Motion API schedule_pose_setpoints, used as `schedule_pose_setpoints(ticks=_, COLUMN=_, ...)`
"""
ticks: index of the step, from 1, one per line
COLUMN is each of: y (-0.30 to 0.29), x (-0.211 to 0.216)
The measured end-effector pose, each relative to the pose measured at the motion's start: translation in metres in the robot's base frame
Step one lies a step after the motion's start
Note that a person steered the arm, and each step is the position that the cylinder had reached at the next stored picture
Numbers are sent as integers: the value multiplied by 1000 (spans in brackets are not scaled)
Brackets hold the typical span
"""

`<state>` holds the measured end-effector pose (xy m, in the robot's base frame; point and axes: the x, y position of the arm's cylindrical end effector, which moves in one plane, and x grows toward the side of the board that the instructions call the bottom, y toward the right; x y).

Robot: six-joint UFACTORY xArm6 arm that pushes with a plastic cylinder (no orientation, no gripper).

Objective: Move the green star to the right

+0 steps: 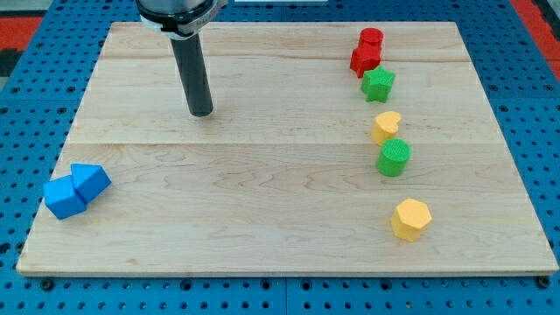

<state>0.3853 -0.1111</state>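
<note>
While no brand, label or legible writing shows on any item, the wooden board [262,192] presents plain pale planks resting on a blue perforated surface [26,105]. My tip [201,113] stands on the board in the upper left-centre of the view, well apart from every block; it is a bare rod end, with nothing to open or close.

Green star [378,84]: a bright green, notched block near the view's upper right, touching the lower of two red blocks [367,52] stacked closely just above it.

Below it runs a loose column: a yellow heart-like block [386,126], then a green cylinder [394,157] just beneath and nearly touching, then a yellow hexagonal block [410,218], apart.

Two blue blocks [76,189] sit touching at the board's left edge.
</note>
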Motion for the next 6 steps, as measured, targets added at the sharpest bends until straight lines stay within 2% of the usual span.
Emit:
schedule_pose_setpoints(ticks=1, y=13, x=1)
schedule_pose_setpoints(ticks=4, y=195, x=3)
schedule_pose_setpoints(ticks=5, y=182, x=-16)
schedule_pose_setpoints(ticks=6, y=194, x=-54)
